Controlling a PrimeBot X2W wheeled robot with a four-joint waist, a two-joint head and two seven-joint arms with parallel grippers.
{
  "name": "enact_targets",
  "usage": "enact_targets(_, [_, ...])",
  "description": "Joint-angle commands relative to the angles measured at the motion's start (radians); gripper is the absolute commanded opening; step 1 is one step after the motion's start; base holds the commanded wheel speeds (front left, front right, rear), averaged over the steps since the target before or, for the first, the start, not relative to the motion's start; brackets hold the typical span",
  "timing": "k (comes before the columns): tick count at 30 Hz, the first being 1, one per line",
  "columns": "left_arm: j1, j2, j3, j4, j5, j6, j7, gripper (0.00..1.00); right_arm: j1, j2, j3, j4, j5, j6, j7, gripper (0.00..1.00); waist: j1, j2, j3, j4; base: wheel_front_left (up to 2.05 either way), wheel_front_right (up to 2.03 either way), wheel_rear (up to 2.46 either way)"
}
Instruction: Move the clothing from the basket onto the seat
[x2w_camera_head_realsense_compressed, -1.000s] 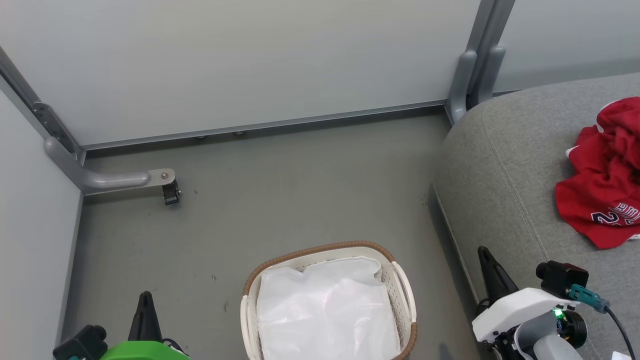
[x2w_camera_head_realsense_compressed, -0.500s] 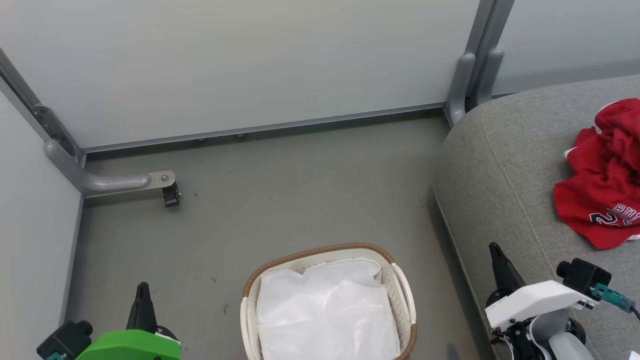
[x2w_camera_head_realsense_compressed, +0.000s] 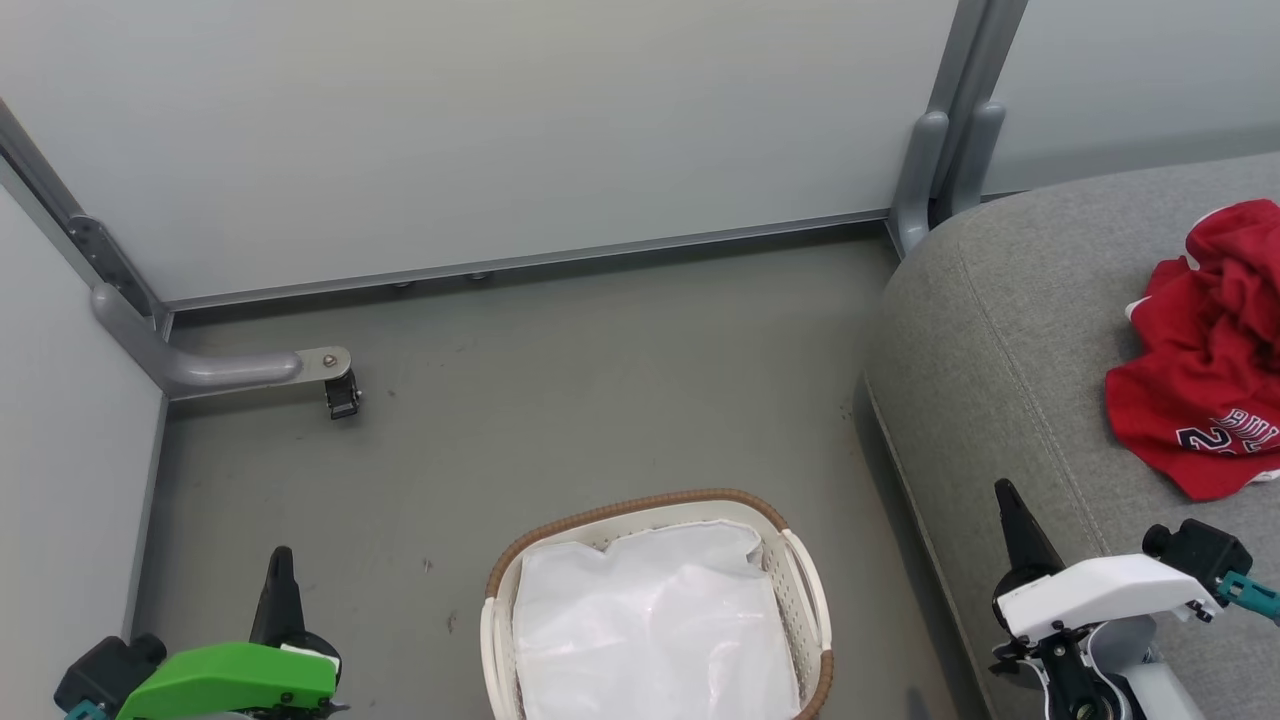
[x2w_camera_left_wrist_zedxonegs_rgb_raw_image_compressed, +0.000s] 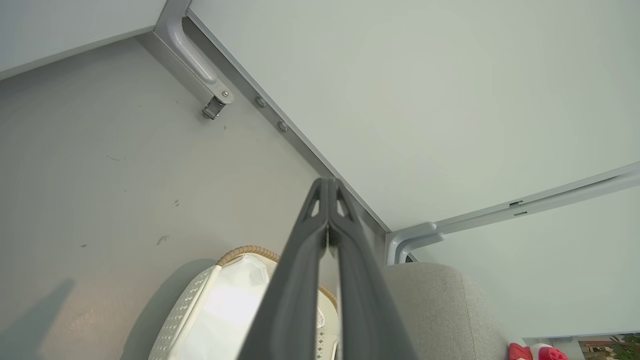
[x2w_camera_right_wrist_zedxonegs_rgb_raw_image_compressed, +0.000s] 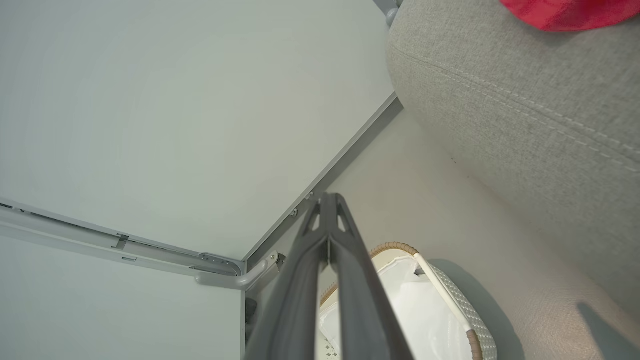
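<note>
The clothing lies in a red heap on the seat, well in from the seat's edge that faces the basket. The basket appears to hold just its white liner, though a fold could hide something. The left claw and right claw are both pinched narrow and empty. The heap lies ahead and right of the right claw, so that arm is far nearer

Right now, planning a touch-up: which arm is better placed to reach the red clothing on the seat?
Right: the right gripper is by the seat, near the clothing; the left gripper lies beyond the basket.
</note>
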Motion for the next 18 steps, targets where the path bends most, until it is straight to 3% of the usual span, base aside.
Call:
enact_targets(1, [-0.03, 0.006, 0.005, -0.014, -0.029, -0.008, 0.007, 0.0, -0.001, -0.002, -0.009, -0.017, 0.029, 0.0, 0.008, 0.0, 0.0, 0.0, -0.001, 0.0, 0.0, 0.0, 0.0])
enact_targets(18, [-0.048, 0.008, 0.021, -0.03, -0.195, -0.02, 0.056, 0.0, 0.004, 0.001, -0.045, -0.042, 0.202, 0.0, 0.057, 0.0, 0.0, 0.0, -0.009, -0.002, 0.0, 0.0, 0.0])
